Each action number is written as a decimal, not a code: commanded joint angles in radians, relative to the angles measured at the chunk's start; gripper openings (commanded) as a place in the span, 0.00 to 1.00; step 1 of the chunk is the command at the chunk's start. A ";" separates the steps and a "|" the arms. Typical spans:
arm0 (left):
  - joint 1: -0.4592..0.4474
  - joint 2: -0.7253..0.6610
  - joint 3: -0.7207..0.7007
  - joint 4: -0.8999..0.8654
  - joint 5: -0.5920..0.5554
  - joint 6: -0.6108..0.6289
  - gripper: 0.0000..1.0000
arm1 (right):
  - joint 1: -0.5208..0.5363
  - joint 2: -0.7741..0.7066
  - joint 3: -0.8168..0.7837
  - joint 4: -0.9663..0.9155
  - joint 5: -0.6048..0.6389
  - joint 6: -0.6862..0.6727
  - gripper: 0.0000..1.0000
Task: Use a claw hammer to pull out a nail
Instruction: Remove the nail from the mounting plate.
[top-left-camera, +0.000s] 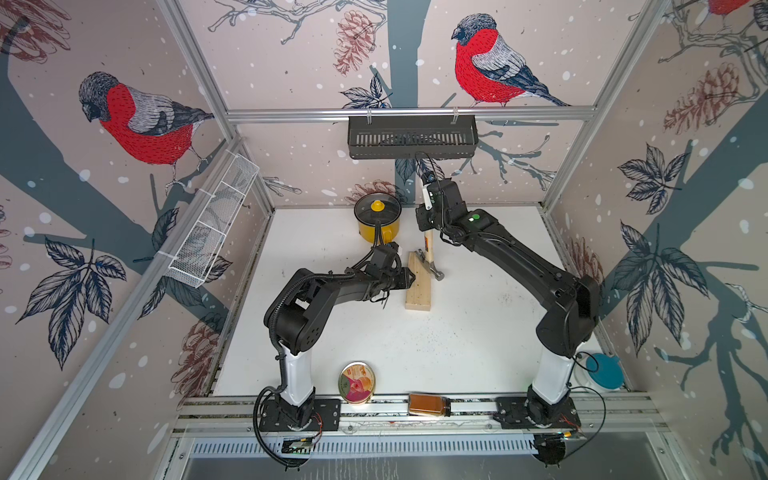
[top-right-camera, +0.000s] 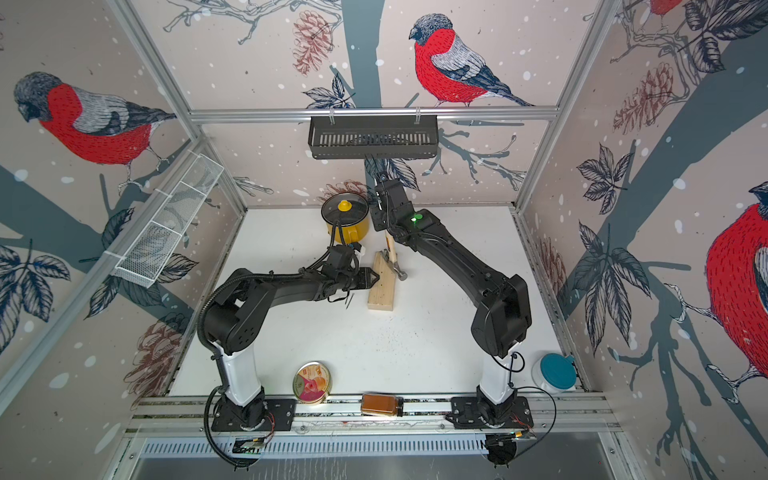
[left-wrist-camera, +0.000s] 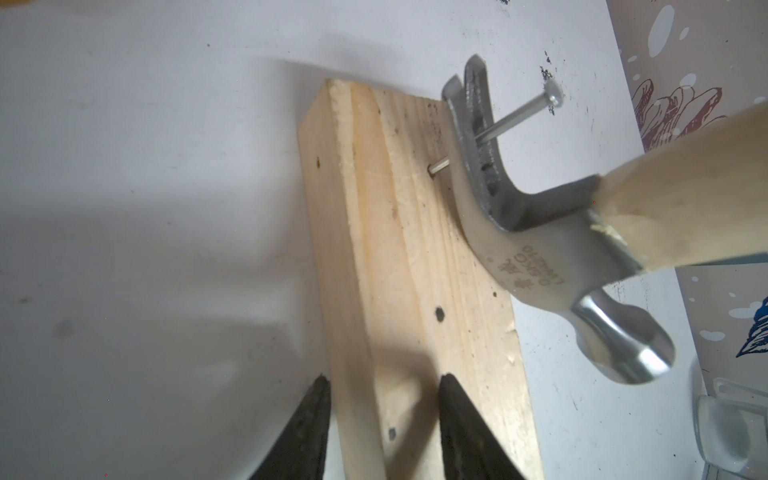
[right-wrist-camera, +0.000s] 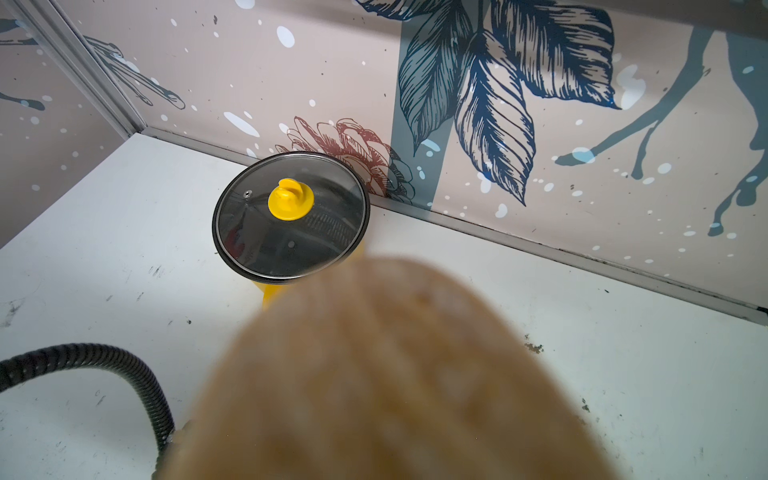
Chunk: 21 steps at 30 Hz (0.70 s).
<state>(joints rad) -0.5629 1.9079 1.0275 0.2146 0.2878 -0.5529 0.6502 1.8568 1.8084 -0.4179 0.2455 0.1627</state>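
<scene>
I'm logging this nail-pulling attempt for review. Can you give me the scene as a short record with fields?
nail: tilted, shank in the claw's slot, tip in the wood, head clear of the claw
claw hammer: head against the wooden block, near its edge
right gripper: shut on the hammer's handle
left gripper: fingers apart at the block, one beside its edge, one over its face; grip unclear
background: lidded yellow pot behind the block
</scene>
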 joint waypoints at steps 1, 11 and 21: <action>0.000 0.002 -0.009 -0.048 -0.001 -0.004 0.43 | -0.008 0.000 0.002 0.076 0.034 -0.009 0.00; 0.001 0.005 -0.017 -0.046 0.000 -0.007 0.43 | -0.012 -0.036 -0.082 0.125 0.028 0.019 0.00; 0.000 0.005 -0.018 -0.048 0.003 -0.011 0.42 | -0.012 -0.176 -0.336 0.306 0.017 0.049 0.00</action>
<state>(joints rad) -0.5629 1.9079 1.0161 0.2352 0.2909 -0.5682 0.6388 1.7046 1.5215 -0.1642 0.2508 0.1883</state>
